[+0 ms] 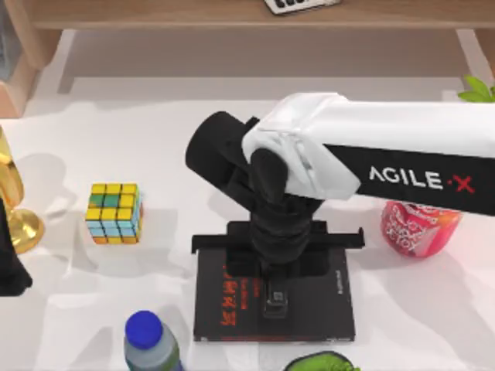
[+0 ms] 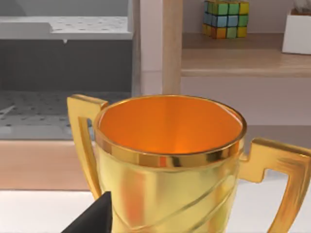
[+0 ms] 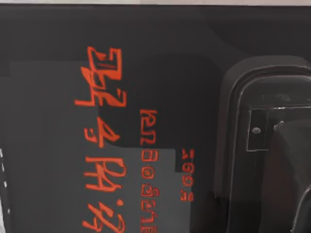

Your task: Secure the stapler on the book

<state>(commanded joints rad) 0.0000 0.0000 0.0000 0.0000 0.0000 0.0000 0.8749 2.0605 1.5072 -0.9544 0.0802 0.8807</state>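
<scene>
While pointing straight down from a white arm reaching in from the right, right gripper [image 1: 277, 267] low over the middle of the book [image 1: 232, 301], black wrist blocking the top view of it; open or closed, cannot tell. Directly beneath and just nearer: the stapler [image 1: 276, 300], dark, lying on the cover, right of the red characters. In the right wrist view, same stapler [image 3: 262, 145] seen close as a rounded dark shape resting on the black cover [image 3: 97, 73], red characters beside it. Book flat on the white table [image 1: 77, 309], near the front edge, roughly at centre. To the left, well apart from the book, a colourful cube [image 1: 114, 212]. Near and left of the book, a bottle with a blue cap [image 1: 147, 336]. To the right, a pink-red can [image 1: 418, 228]. At the near edge, a green object [image 1: 325, 362], partly cut off. Far left: a gold trophy [image 1: 11, 209] and, just nearer, left gripper [image 1: 9, 267], parked, state impossible to tell; trophy cup [image 2: 170, 160] close up in the left wrist view.
</scene>
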